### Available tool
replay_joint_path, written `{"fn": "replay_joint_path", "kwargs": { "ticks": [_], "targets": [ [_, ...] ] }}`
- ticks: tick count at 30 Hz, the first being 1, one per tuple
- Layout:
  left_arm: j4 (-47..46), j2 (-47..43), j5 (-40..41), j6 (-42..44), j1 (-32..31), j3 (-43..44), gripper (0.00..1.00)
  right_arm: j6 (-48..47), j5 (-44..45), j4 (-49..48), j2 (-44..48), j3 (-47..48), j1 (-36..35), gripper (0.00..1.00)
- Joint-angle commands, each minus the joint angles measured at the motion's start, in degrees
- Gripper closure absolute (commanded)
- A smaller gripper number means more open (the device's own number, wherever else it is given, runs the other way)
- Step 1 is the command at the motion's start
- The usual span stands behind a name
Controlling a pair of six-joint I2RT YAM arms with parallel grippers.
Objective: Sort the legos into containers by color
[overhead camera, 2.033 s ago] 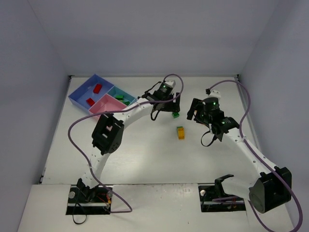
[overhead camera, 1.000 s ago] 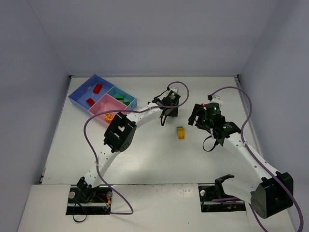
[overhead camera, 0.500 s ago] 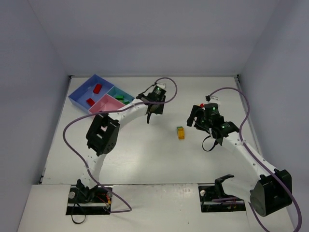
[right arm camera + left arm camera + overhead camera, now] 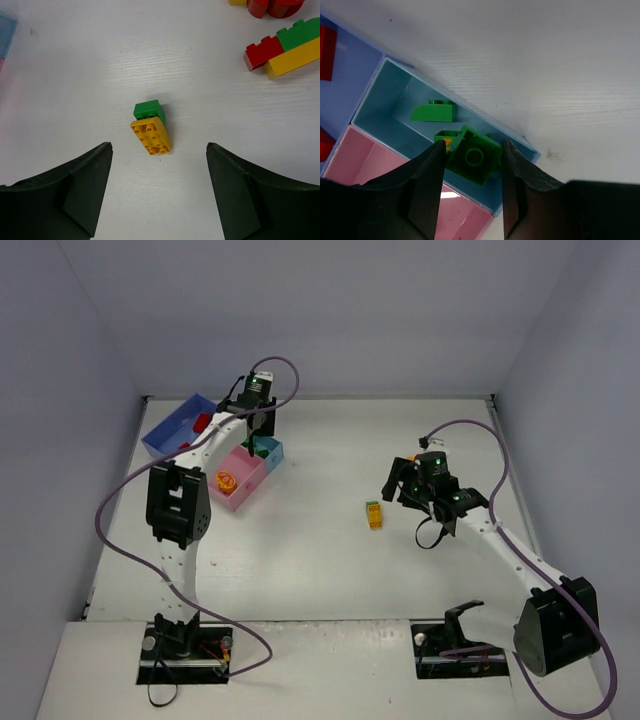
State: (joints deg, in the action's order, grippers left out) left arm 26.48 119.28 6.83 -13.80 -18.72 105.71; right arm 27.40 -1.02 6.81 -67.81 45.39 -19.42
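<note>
One green brick (image 4: 481, 150), pinched by the left gripper (image 4: 471, 161), hangs over the teal compartment (image 4: 380, 95) holding other greens (image 4: 434, 111); the right gripper (image 4: 157, 150) gapes above a mixed stack (image 4: 150, 131).

The green brick (image 4: 474, 159) is glossy plastic, the tray (image 4: 380, 107) smooth plastic, the table (image 4: 545, 60) matt, finely grained.

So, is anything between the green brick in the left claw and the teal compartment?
Nothing visible. The left claw holds the green brick right over the open teal compartment, where other green bricks lie.
</note>
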Motion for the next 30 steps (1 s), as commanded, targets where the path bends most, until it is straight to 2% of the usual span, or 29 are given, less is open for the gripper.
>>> {"fn": "replay_joint_path", "kwargs": {
  "ticks": [1,4,6,9,10,12,13,16,22,23,30],
  "targets": [
    [2.96,1.55,-1.38,2.64,0.96,4.93,0.87,-0.59,-0.92,-2.85,-0.48,0.67,0.52,0.28],
    [3.66,3.14,-1.03,2.55,1.58,6.00,0.80,-0.68,-0.92,-2.85,-0.57,0.58,0.52,0.28],
    [4.10,3.32,-0.94,2.20,2.11,6.17,0.80,-0.68,-0.74,-2.85,-0.83,0.49,0.52,0.28],
    [4.11,2.53,-0.86,2.03,2.20,5.12,0.70,-0.68,-0.92,-2.85,-1.36,0.40,0.61,0.28],
    [4.37,1.66,-0.68,2.03,2.20,4.94,0.62,-0.68,-1.27,-2.85,-1.45,0.32,0.52,0.28],
    [4.72,0.52,-0.33,1.94,2.20,4.59,0.54,-0.42,-1.27,-2.94,-2.06,0.32,0.52,0.28],
    [4.63,-0.97,-0.15,1.94,2.28,4.42,0.44,-0.50,-1.27,-2.85,-2.32,0.14,0.52,0.28],
    [4.72,-4.22,-0.32,1.85,2.11,4.06,0.32,-0.42,-1.18,-2.94,-3.73,-0.30,0.44,0.30],
    [5.25,-10.56,-2.87,0.53,2.20,2.92,0.26,-0.41,1.01,-3.20,-7.59,0.93,-3.25,0.32],
    [5.25,-11.35,-3.57,0.18,2.11,1.88,0.26,-0.68,3.45,-3.38,-8.90,1.80,-4.13,0.32],
    [1.91,-21.27,-12.97,-5.79,2.02,-8.48,0.26,0.02,6.29,-4.87,-14.54,3.83,-8.18,0.30]
  ]
}}
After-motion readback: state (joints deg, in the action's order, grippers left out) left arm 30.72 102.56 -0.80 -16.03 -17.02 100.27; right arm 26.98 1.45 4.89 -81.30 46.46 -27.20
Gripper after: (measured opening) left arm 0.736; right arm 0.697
